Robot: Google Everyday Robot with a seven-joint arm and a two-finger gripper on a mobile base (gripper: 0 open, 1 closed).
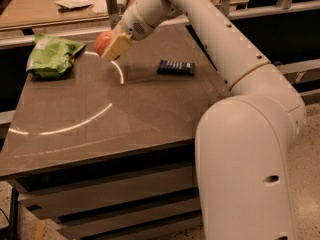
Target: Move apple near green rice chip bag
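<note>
The reddish apple (pixel 102 42) is held in my gripper (pixel 111 45), whose tan fingers (pixel 117 46) are shut on it. It hangs just above the dark table top, near the back. The crumpled green rice chip bag (pixel 51 56) lies at the back left corner of the table, a short way left of the apple. The apple's right side is hidden behind the finger.
A flat dark blue snack bar (pixel 175 67) lies on the brown table (pixel 125 119) to the right of the gripper. A white arc mark (pixel 85 120) curves across the top. A wooden counter (pixel 60 6) with small items runs behind the table.
</note>
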